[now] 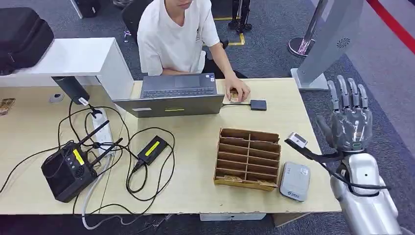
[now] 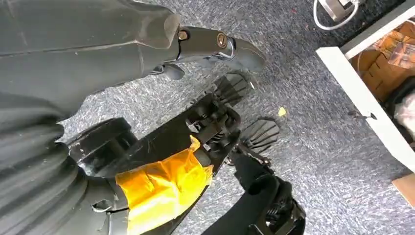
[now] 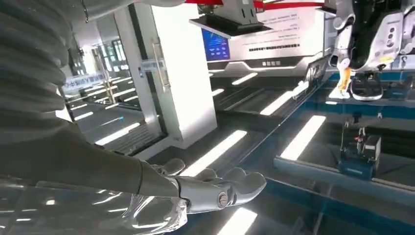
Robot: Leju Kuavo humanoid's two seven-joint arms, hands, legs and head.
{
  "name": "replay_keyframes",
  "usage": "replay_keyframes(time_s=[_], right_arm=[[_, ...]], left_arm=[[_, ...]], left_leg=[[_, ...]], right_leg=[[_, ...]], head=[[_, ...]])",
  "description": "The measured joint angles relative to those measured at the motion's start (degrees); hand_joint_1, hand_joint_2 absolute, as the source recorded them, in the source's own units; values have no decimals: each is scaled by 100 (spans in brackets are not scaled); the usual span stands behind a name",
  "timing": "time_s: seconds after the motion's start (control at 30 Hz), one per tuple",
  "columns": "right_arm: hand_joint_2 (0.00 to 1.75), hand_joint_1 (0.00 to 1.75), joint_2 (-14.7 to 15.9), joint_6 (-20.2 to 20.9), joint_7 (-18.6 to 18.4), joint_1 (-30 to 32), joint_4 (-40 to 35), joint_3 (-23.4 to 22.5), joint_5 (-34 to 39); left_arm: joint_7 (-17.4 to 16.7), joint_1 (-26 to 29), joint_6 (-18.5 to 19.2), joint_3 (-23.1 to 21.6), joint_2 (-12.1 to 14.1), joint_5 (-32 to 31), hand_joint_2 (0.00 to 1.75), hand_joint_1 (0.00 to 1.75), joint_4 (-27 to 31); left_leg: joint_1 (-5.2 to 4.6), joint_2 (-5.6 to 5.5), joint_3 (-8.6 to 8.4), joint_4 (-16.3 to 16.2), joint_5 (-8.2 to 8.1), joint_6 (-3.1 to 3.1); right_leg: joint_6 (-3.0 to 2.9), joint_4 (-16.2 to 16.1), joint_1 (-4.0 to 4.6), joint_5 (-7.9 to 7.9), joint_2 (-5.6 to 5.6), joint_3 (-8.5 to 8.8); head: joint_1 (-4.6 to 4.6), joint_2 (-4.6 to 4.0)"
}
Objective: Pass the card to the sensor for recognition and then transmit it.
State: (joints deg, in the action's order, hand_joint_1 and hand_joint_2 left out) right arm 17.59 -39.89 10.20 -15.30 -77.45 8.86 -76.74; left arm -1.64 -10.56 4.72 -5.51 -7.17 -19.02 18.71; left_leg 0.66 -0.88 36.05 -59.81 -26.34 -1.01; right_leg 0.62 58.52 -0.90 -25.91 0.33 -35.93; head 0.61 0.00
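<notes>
My right hand hangs at the frame's right edge, off the table, fingers straight and apart, holding nothing. My left hand hangs over carpet; it is open and empty. The card reader lies lower right beside the slotted wooden organizer; a card seems wedged in its nearest slot. Reaching in, I risk snagging the wrist cable or shoving the organizer.

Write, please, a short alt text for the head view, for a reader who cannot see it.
The robot's right hand is raised, open and empty, beside a wooden table holding a slotted wooden card rack and a grey sensor. Across the table, a person works at a laptop.
</notes>
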Motion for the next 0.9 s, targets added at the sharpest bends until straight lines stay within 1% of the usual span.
replay_keyframes(time_s=[0.1,0.23,0.4,0.43,0.5,0.57,0.73,0.9], right_arm=[[175,0,0,-2,120,480,-396,-221,15],[175,0,-7,-2,217,949,-818,-396,-11],[175,0,-129,-2,271,1590,-1317,-560,-52],[175,0,-166,-2,319,1721,-1432,-588,-27],[175,0,-245,-2,509,1920,-1605,-597,107],[175,0,-340,-2,566,2002,-1662,-593,118],[175,0,-525,-2,588,2230,-1776,-577,192],[175,0,-656,-2,625,2528,-1879,-549,271]], left_arm=[[57,48,-26,0,28,11,175,0,0],[76,77,-37,2,57,26,175,0,0],[162,152,-90,44,96,59,175,0,0],[145,168,-92,55,105,104,175,0,0],[-215,165,-66,194,107,430,175,0,-4],[-375,119,-37,389,111,565,175,0,-21],[-442,18,-39,660,114,597,175,0,-66],[-433,14,-42,787,116,575,175,0,-66]], left_leg=[[-1,0,0,3,0,0],[-1,2,-2,4,-1,0],[0,0,-2,7,-1,0],[0,0,-2,8,-1,0],[0,4,-2,9,-1,-1],[0,7,-5,10,-3,-4],[0,4,-8,9,-2,-4],[-1,4,-8,9,-3,-5]], right_leg=[[0,0,-1,0,0,0],[-1,-1,-1,-1,1,0],[-4,-1,0,-4,-1,1],[-4,-1,0,-4,-1,1],[-5,0,0,-4,2,1],[-5,0,0,-4,4,0],[-5,0,0,-4,2,4],[-5,0,-1,-4,2,4]], head=[[2,0],[4,0],[0,0],[2,0],[2,0],[2,0],[0,0],[4,0]])
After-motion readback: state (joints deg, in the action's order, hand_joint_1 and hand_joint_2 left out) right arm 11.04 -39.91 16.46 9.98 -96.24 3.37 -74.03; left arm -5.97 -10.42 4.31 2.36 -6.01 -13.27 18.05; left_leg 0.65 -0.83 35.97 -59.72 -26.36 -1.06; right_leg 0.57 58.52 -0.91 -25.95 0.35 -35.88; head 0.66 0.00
